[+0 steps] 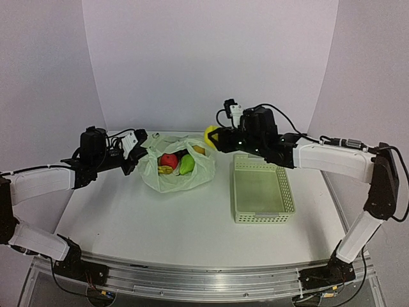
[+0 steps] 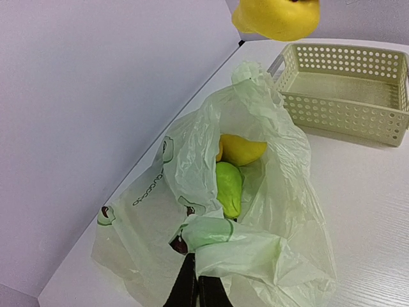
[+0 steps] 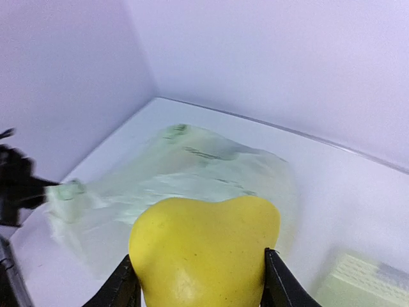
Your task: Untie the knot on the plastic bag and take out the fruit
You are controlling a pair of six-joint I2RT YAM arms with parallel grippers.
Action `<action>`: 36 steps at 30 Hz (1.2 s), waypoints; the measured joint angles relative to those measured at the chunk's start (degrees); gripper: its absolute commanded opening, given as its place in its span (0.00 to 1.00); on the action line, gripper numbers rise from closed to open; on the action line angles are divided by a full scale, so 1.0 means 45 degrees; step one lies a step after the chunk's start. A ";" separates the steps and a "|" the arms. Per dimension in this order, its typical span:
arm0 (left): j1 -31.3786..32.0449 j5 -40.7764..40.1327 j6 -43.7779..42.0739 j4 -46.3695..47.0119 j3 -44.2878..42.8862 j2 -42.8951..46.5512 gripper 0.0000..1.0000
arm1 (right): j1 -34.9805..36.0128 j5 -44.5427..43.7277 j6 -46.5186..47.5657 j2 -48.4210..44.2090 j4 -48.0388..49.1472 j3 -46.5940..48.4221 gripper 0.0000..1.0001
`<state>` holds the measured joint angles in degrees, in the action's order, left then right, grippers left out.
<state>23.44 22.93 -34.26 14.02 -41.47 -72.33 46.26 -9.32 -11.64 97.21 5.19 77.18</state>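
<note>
The pale green plastic bag (image 1: 179, 167) lies open at the back middle of the table. A red apple (image 1: 169, 160), a green pear (image 1: 186, 165) and yellow fruit (image 1: 166, 170) show inside. No tied knot shows. My left gripper (image 1: 137, 152) is shut on the bag's left rim (image 2: 211, 238); the pear (image 2: 229, 187) and a yellow fruit (image 2: 243, 149) lie beyond it. My right gripper (image 1: 214, 136) is shut on a yellow round fruit (image 3: 204, 249) and holds it in the air above the bag's right side. That fruit also shows in the left wrist view (image 2: 276, 16).
A rigid pale green lattice basket (image 1: 261, 189) stands to the right of the bag, with nothing in it. It shows in the left wrist view (image 2: 345, 89) too. White walls close the back and sides.
</note>
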 measured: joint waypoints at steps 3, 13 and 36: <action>0.0000 -0.0004 0.0071 0.0005 0.0000 0.0025 0.00 | -0.0939 -0.2232 -0.0888 -0.0078 -0.1658 -0.0419 0.35; 0.0000 0.0003 0.0268 0.0015 0.0000 0.0096 0.00 | -0.1903 -0.4352 -0.2769 0.1646 -0.6275 -0.0023 0.91; -0.0141 -0.0242 0.0406 0.0190 0.0015 0.0863 0.00 | 0.1348 0.3400 0.1149 0.6306 -0.0527 0.6587 0.46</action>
<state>22.81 21.84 -32.43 14.88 -41.41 -68.45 52.32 5.98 -6.47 125.59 2.82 106.82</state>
